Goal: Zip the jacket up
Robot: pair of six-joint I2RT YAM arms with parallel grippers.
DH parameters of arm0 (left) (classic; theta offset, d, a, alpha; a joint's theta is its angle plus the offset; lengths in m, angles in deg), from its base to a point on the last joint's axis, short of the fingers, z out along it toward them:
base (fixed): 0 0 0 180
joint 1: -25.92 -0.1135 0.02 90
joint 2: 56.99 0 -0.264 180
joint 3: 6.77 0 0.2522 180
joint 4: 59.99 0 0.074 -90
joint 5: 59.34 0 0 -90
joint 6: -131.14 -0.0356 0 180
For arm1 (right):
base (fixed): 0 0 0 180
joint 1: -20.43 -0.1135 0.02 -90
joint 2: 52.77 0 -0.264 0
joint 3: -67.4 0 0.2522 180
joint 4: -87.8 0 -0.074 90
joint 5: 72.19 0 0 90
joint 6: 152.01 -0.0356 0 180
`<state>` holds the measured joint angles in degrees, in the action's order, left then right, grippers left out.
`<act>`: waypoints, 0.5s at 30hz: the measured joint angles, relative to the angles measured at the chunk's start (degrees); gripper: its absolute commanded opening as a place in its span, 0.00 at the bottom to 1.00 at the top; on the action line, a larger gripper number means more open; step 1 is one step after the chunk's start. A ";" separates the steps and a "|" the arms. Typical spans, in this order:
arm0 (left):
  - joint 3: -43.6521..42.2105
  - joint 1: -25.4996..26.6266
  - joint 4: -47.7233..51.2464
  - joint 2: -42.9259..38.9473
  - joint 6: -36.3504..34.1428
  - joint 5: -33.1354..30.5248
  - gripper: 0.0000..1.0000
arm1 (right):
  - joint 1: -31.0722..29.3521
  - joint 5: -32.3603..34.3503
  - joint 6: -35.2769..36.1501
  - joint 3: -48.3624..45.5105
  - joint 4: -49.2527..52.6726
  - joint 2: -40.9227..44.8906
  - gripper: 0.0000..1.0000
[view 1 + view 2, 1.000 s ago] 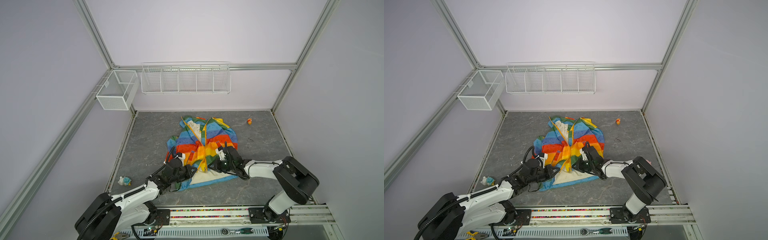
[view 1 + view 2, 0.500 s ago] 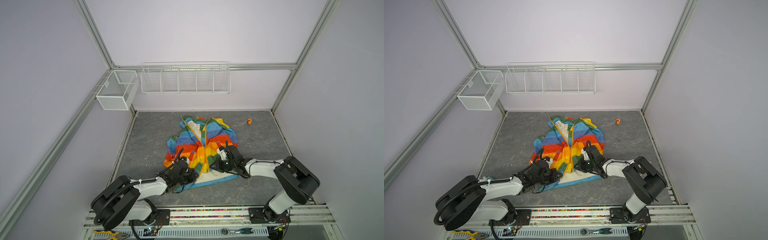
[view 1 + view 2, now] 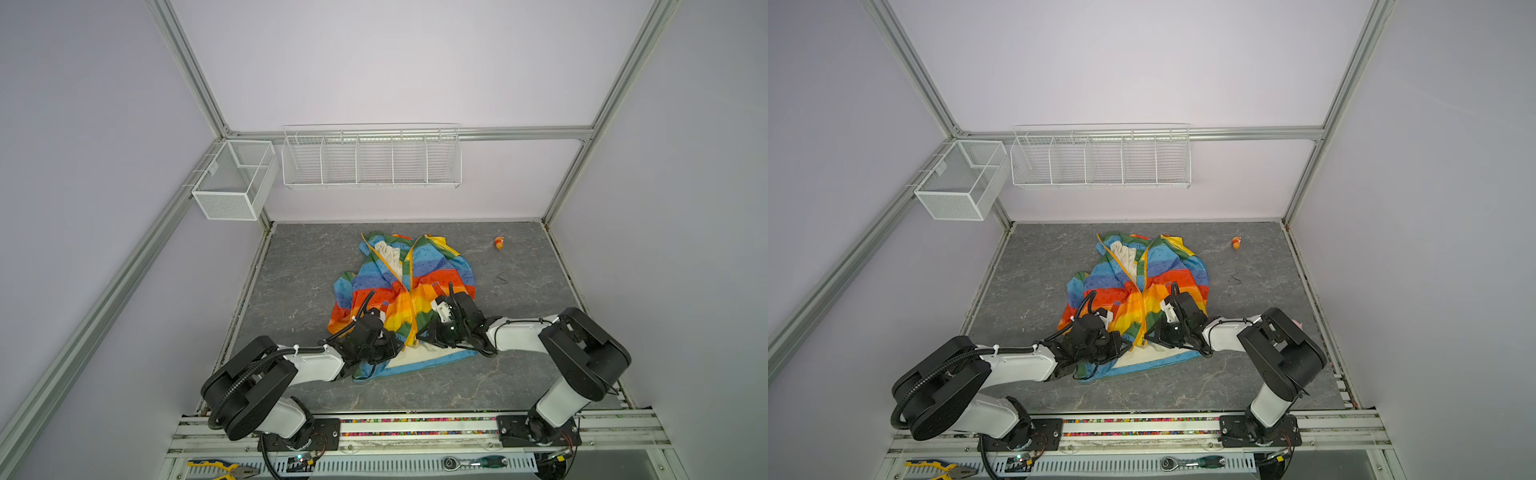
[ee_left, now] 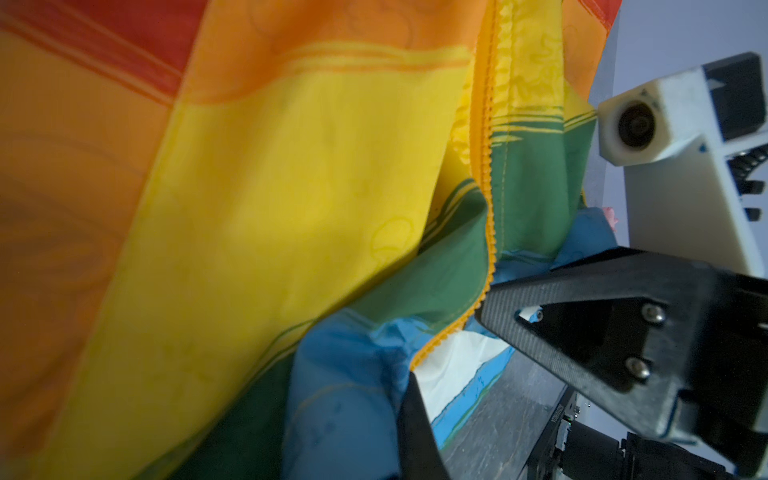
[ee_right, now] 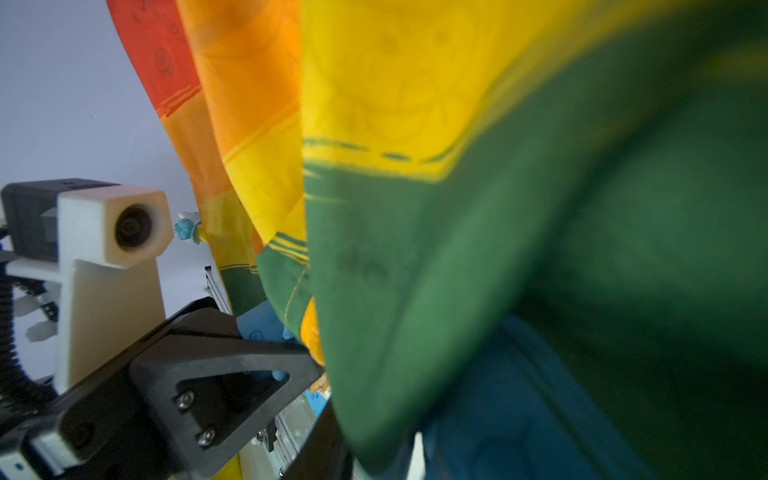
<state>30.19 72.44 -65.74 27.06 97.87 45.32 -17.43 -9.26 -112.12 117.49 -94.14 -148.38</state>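
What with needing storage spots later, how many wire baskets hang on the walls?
2. A small mesh basket hangs on the left rail near the back corner; a long divided wire rack hangs on the back wall. Nothing seems to hide another.

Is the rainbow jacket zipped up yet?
Nothing is zipped yet: the zipper shows bare teeth, and cream lining shows between the sides up top. In hand: the left gripper pinches the jacket at its bottom edge, the right gripper beside it. Left: joining the ends and pulling up.
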 measured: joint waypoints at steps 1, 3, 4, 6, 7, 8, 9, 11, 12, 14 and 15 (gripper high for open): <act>0.09 0.00 -0.17 0.39 0.00 0.13 0.00 | 0.00 -0.04 0.00 0.00 -0.11 -0.13 0.26; 0.17 0.00 -0.59 0.98 0.00 0.20 0.00 | 0.00 -0.20 -0.04 0.00 -0.31 -0.33 0.25; 0.17 0.00 -0.81 1.16 0.00 0.20 0.00 | 0.00 -0.31 -0.02 0.00 -0.44 -0.42 0.24; 0.17 0.00 -1.09 1.38 0.02 0.22 0.00 | 0.00 -0.46 -0.04 0.00 -0.68 -0.59 0.24; 0.17 0.00 -1.22 1.40 0.02 0.24 0.00 | 0.00 -0.48 -0.02 0.00 -0.74 -0.63 0.24; 0.17 0.00 -1.29 1.40 0.02 0.28 0.00 | 0.00 -0.52 0.00 0.00 -0.79 -0.68 0.24; 0.17 0.00 -1.36 1.42 0.02 0.31 0.00 | -0.07 -0.66 -0.02 0.00 -0.83 -0.66 0.25; 0.17 0.00 -1.49 1.40 0.02 0.31 0.00 | -0.07 -0.85 0.02 0.00 -0.87 -0.66 0.26; 0.17 0.00 -1.49 1.40 0.04 0.31 0.00 | -0.09 -0.87 0.02 -0.02 -0.87 -0.66 0.25; 0.17 0.00 -1.49 1.40 0.04 0.24 0.00 | -0.09 -0.87 0.09 -0.02 -0.85 -0.66 0.21; 0.17 0.00 -1.49 1.40 0.04 0.15 0.00 | -0.09 -0.87 0.31 -0.02 -0.83 -0.66 0.20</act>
<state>30.37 72.44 -67.22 28.46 97.92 45.47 -17.52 -10.14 -111.81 117.47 -94.97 -149.04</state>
